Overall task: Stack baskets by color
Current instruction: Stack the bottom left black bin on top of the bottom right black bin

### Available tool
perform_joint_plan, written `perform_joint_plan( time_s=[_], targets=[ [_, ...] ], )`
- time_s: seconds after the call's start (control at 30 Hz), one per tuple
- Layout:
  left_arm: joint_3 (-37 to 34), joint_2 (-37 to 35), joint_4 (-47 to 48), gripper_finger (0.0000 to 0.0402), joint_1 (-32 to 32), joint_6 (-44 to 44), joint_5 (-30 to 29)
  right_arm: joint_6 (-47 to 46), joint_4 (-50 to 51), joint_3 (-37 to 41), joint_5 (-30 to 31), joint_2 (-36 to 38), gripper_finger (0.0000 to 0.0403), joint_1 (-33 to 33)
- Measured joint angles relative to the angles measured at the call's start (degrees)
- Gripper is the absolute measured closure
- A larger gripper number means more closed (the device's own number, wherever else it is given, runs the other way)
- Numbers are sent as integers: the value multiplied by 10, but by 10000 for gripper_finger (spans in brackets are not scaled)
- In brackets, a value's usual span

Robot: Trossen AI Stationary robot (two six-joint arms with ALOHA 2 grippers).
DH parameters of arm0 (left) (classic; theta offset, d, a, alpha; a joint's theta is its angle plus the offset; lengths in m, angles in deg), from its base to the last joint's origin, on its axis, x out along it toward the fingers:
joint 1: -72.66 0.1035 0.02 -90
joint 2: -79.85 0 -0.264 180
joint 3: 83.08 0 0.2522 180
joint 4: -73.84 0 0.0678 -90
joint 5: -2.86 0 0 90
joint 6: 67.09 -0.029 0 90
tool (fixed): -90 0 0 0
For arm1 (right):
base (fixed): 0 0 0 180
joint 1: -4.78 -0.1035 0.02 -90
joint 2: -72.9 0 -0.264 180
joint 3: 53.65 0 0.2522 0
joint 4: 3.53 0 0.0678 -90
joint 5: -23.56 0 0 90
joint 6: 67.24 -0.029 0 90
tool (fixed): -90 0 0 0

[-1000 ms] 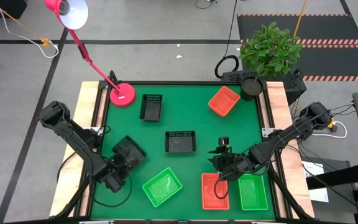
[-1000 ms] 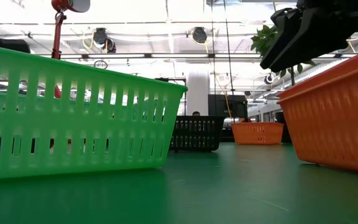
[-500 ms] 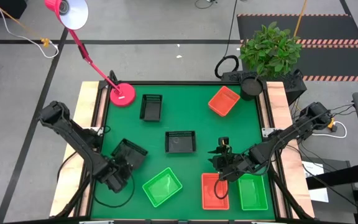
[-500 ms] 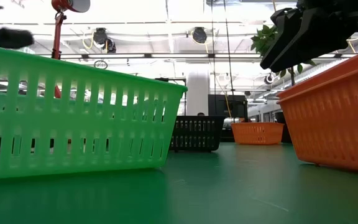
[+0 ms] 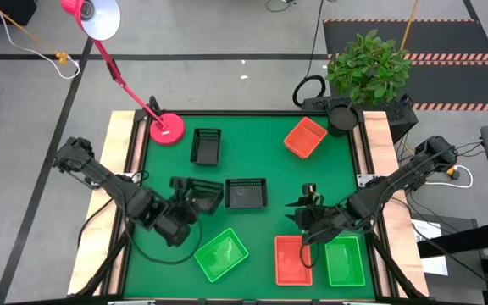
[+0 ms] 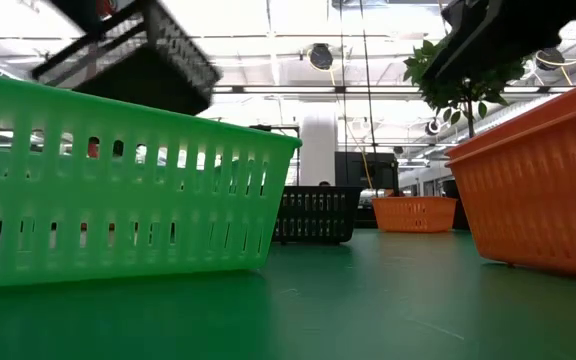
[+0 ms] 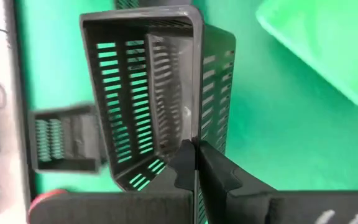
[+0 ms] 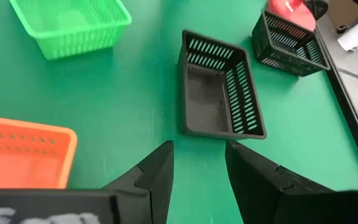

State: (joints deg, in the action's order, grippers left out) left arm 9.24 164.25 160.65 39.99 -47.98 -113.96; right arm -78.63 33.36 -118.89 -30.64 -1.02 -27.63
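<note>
Left gripper: fingers are pinching one wall of a black basket, pressed together on it; the basket is hanging tilted above the mat, left of the centre basket; the low view is showing it raised over the green rim.
Right gripper: fingers are standing spread, holding nothing; it is hovering above the mat just beyond the near orange basket.
Centre black basket: is sitting flat mid-mat, just beside the held one; also showing in the right wrist view.
Far black basket: is sitting near the lamp base, apart from the other two black ones.
Green basket, left: is lying angled at the near edge, close below the left gripper; it is filling the left of the low view.
Green basket, right: is lying at the near right corner, just beside the near orange basket.
Far orange basket: is sitting angled at the far right, near the plant.
Stacking: no basket on the mat is nested.
</note>
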Motion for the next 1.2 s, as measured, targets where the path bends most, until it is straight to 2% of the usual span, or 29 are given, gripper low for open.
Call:
perform_joint_plan(
  time_s=[0.2,0.4,0.6,0.87,1.0,1.2],
  targets=[
    [74,47,-3,398,61,-68,-20,-2,13,0,1,45,261,-11],
    [153,126,-4,397,110,-100,-20,-40,77,0,1,94,261,-15],
    [233,204,-5,393,135,-99,-19,-51,121,0,17,138,261,-15],
    [332,294,-2,392,148,-70,-19,-62,131,0,18,166,261,-15],
    [354,326,1,395,148,-63,-18,-62,132,0,16,166,261,-15],
    [355,346,9,388,150,-9,-20,-62,132,0,15,166,261,-15]
  ],
)
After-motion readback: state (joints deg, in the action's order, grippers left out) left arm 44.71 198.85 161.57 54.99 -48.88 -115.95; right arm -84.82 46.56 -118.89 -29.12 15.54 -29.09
